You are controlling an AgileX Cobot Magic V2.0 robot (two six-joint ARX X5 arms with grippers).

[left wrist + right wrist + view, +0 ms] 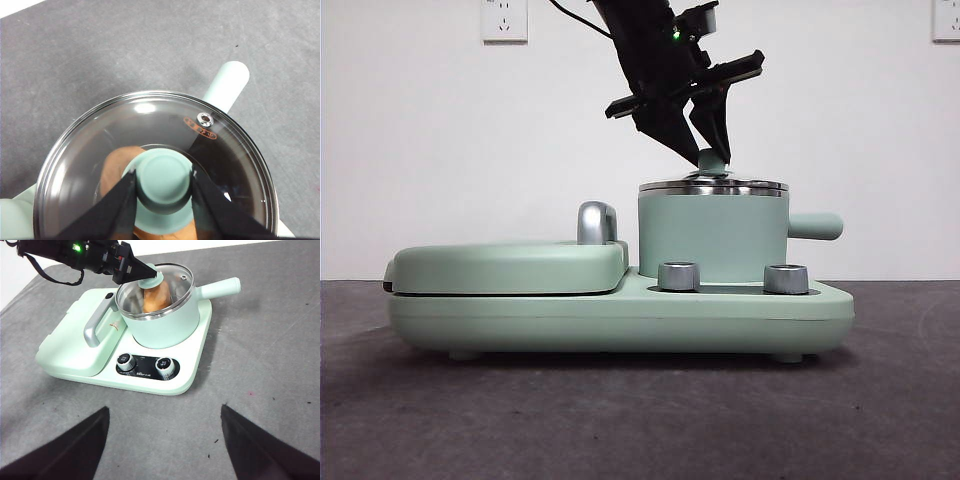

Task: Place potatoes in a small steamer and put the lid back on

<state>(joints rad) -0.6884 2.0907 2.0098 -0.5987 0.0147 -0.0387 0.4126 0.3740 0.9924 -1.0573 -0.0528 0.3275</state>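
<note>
The potato is seen inside the small steamer, directly beneath the left gripper. The lid is seated, its knob clasped between the jaws; only release is judged left. The right gripper is held wide, well apart.

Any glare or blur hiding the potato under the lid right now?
Left wrist view: bright glare patches on the glass lid, yet the potato shows through; the left gripper jaws are soft-edged. Right wrist view: sharp, potato clear. Front view: the steamer wall hides it.
</note>
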